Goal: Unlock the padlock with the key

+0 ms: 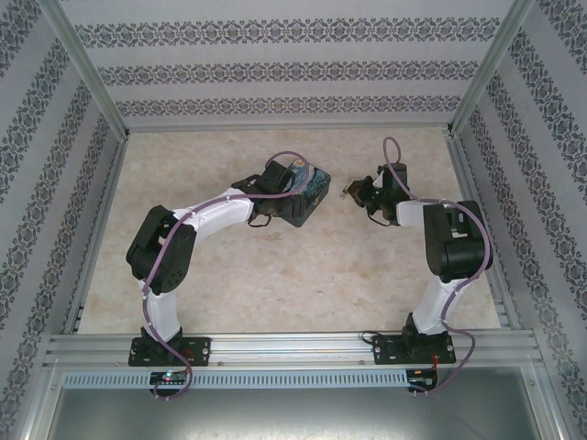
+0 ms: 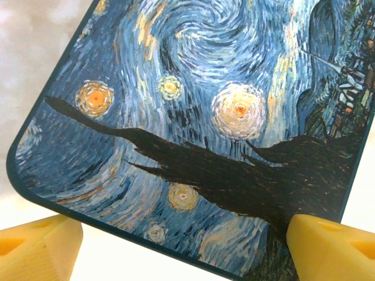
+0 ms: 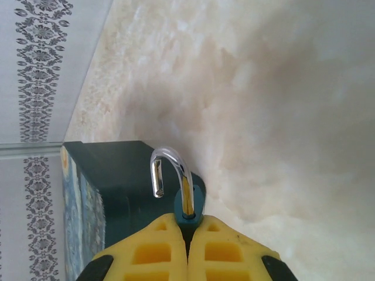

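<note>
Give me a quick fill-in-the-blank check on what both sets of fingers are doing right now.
1. The right fingers are shut on the ____.
2. One end of the shackle hangs free of the padlock body: the shackle is ____, not closed.
3. The left fingers stand spread wide over the swirl-painted ____.
Missing words: padlock; open; tin.

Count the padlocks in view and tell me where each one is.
1. The padlock is pinched in the right gripper, shackle open at one end, near the painted tin. Another could be hidden behind the tin or arms.
</note>
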`<move>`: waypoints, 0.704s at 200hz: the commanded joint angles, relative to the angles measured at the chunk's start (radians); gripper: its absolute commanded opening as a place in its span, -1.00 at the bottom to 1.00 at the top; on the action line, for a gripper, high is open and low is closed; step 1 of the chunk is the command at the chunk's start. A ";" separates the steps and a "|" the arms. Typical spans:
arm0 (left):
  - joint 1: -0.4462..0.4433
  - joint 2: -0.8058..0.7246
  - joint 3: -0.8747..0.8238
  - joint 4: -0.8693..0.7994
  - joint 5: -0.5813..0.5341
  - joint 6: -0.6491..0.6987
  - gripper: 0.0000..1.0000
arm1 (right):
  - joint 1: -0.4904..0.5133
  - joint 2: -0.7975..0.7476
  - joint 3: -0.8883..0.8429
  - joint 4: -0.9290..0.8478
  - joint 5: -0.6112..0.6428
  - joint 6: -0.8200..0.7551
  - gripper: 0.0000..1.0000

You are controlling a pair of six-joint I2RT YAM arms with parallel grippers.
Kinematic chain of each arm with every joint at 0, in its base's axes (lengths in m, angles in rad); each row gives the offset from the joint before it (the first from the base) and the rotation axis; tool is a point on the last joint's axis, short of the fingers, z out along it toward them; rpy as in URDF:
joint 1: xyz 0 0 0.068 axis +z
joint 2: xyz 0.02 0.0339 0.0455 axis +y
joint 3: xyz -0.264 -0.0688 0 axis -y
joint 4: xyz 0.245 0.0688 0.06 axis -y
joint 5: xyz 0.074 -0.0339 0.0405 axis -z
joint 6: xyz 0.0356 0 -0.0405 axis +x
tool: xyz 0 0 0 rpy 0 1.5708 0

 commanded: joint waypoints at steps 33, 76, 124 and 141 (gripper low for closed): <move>-0.010 0.010 0.032 -0.231 0.016 0.042 0.99 | 0.044 -0.188 -0.170 -0.014 -0.023 -0.037 -1.00; -0.006 -0.040 0.056 -0.239 0.049 0.022 0.99 | 0.189 -0.297 -0.306 -0.004 0.009 -0.045 -1.00; -0.003 -0.120 0.060 -0.240 0.053 -0.017 0.99 | 0.483 -0.327 -0.366 0.031 0.147 0.007 -1.00; 0.001 -0.152 0.063 -0.250 0.033 -0.031 0.99 | 0.576 -0.284 -0.339 0.060 0.181 0.034 -1.00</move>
